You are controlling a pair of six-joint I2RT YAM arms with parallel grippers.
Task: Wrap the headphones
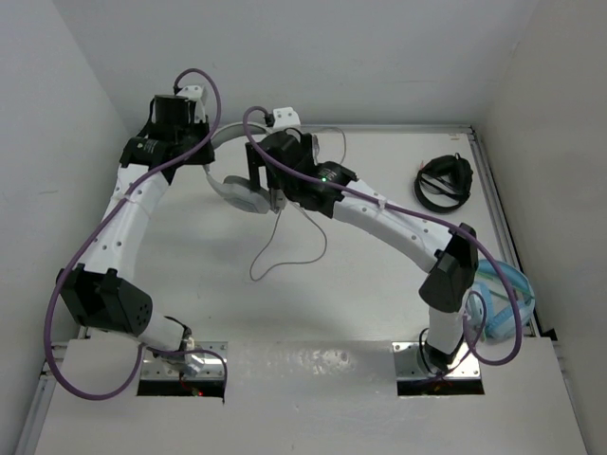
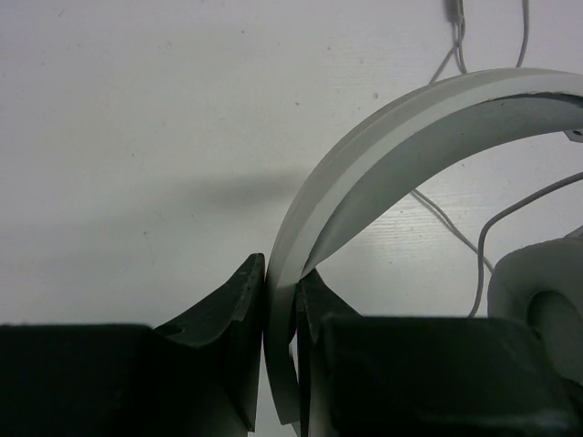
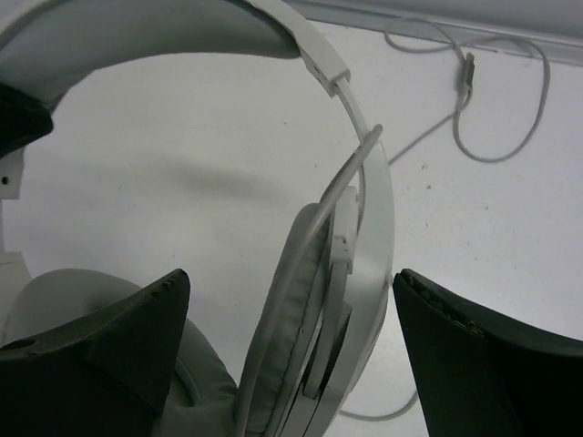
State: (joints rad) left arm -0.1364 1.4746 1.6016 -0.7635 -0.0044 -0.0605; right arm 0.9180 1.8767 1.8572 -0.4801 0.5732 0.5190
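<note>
The white headphones (image 1: 245,196) hang above the back of the table, their headband (image 1: 230,136) arching up. My left gripper (image 1: 201,154) is shut on the headband (image 2: 410,118), which is pinched edge-on between the fingers (image 2: 282,300). My right gripper (image 1: 272,183) is open, its fingers either side of one padded earcup (image 3: 305,309) without touching it; the gripper's gap is centred there (image 3: 291,282). The other earcup (image 3: 55,300) lies at the lower left. The thin pale cable (image 1: 285,237) trails loose on the table and shows in both wrist views (image 2: 483,237) (image 3: 510,137).
Black headphones (image 1: 444,182) lie at the back right. Light blue headphones (image 1: 503,294) lie at the right edge beside the right arm's base. A raised rim (image 1: 493,190) borders the table; white walls stand behind and at both sides.
</note>
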